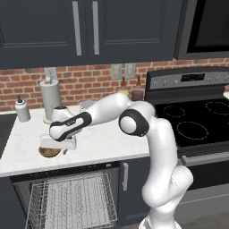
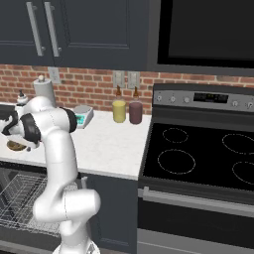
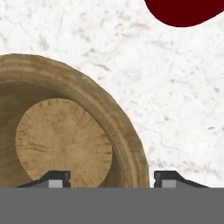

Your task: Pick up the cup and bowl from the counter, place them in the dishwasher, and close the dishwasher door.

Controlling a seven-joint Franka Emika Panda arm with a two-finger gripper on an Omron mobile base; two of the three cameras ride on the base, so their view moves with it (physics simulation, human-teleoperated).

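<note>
The tan wooden bowl (image 1: 48, 152) (image 2: 17, 146) sits on the white marble counter (image 1: 107, 143) near its front edge. My gripper (image 1: 57, 146) hangs right over it, pointing down. In the hand view the gripper (image 3: 111, 177) is open and straddles the bowl's rim (image 3: 127, 144), with one fingertip (image 3: 53, 177) over the inside and the other outside, neither touching. A dark red piece of the cup (image 3: 183, 11) shows on the counter just beyond the bowl. Below the counter the dishwasher stands open with its wire rack (image 1: 71, 201) (image 2: 20, 198) pulled out. The dishwasher door is folded down, partly in view under the rack.
A paper-towel holder (image 1: 50, 100) and a soap bottle (image 1: 21, 109) stand at the back left. A small scale (image 2: 82, 116), a yellow jar (image 2: 119, 110) and a maroon jar (image 2: 135, 111) line the brick wall. The black stovetop (image 1: 197, 120) lies to the right.
</note>
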